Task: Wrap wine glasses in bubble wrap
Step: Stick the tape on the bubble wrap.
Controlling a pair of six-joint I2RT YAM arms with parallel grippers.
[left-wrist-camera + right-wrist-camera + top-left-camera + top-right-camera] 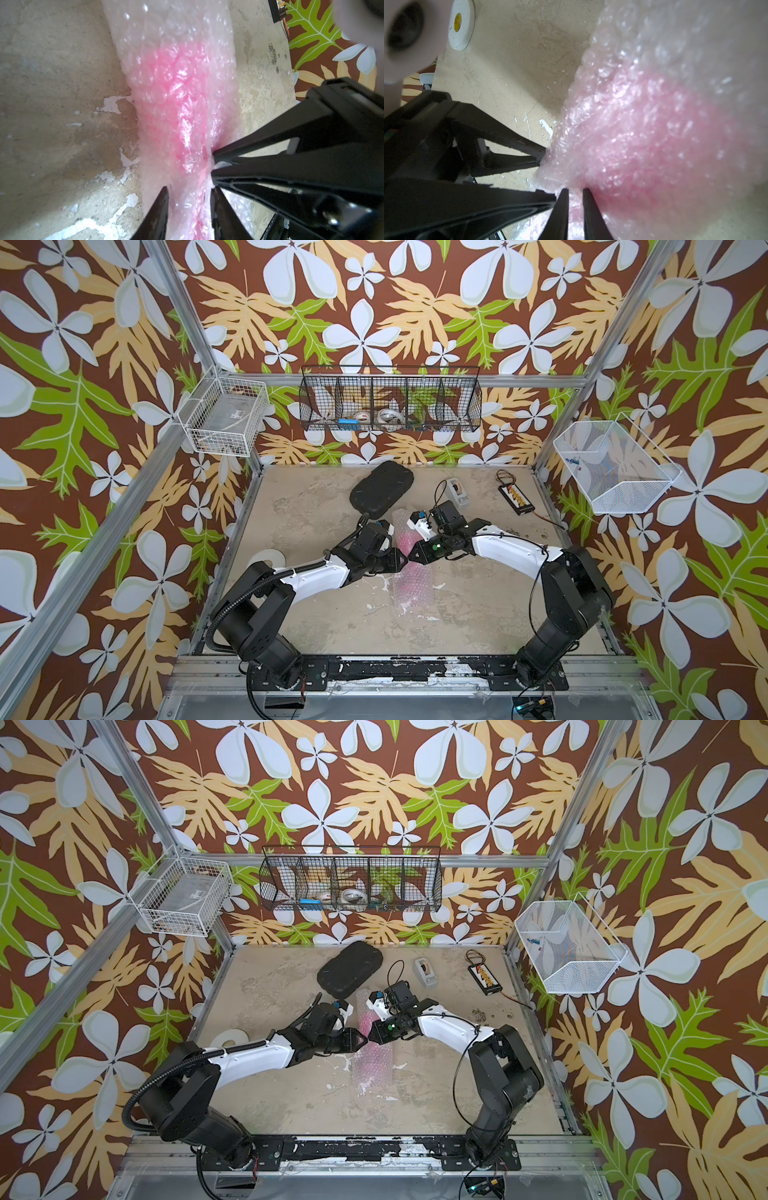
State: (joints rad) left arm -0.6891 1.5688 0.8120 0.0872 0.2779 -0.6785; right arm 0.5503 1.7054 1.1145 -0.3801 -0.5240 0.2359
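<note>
Here, left gripper (189, 189) and right gripper (575, 190) both reach for bubble wrap (411, 593) around the goblet (172, 83) from opposite edges. Open table (332, 614) lies nearward.

On the worn beige tabletop (332, 614), the clear bubble wrap sheet (411, 593) lies mid-table, running front to back, with the bright pink stemmed goblet (404, 540) inside it. The left gripper (404, 562) and right gripper (413, 559) flank it. Behind it lies the black oval padded case (380, 489). To the case's right are the small grey tape dispenser (457, 491) and the black rectangular connector board (517, 497). The white round tape roll (268, 560) lies far left.
</note>
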